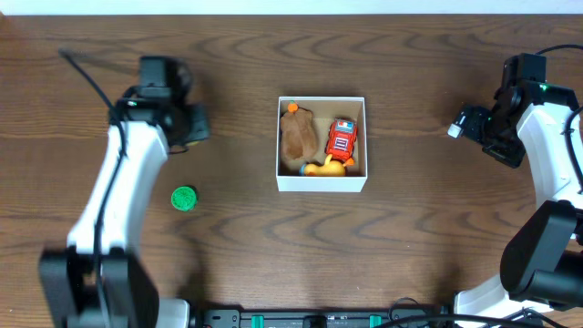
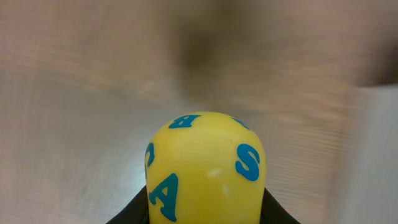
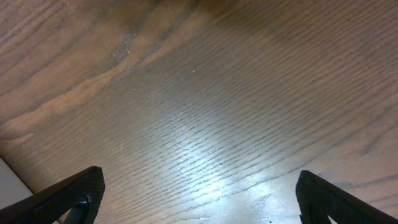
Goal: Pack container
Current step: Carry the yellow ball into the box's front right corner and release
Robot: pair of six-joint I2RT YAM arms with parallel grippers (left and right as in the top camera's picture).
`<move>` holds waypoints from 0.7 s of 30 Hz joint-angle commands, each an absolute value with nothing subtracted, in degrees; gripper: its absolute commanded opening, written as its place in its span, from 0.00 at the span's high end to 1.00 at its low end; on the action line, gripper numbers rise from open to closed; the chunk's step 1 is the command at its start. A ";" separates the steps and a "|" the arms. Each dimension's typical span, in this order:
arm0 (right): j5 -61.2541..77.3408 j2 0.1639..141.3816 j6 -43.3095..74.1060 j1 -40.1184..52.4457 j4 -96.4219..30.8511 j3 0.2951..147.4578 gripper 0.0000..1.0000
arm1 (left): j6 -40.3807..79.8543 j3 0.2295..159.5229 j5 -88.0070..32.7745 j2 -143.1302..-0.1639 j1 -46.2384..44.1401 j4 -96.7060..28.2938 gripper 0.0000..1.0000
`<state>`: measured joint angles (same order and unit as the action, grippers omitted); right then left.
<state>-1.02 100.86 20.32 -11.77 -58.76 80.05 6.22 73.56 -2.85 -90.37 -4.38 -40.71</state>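
Note:
The container [image 1: 321, 182] is a square box with white walls and a brown inside, at the table's middle. It holds a brown plush toy [image 1: 297, 137], a red toy car [image 1: 342, 139] and a yellow duck [image 1: 325, 168]. My left gripper [image 1: 189, 124] is left of the box, clear of it. In the left wrist view this gripper [image 2: 205, 214] is shut on a yellow rounded toy with blue letters [image 2: 205, 162]; the background is blurred. My right gripper [image 1: 463, 123] is right of the box, open and empty over bare wood [image 3: 199, 199].
A small green round toy [image 1: 184, 198] lies on the wooden table [image 1: 410, 237] at the front left, beside my left arm. A pale blurred edge [image 2: 379, 155] shows at the right of the left wrist view.

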 commanded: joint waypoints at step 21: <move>-0.56 100.79 19.62 -11.94 -58.92 79.90 0.01 | -3.86 75.13 -3.03 -98.52 -37.95 -36.38 0.24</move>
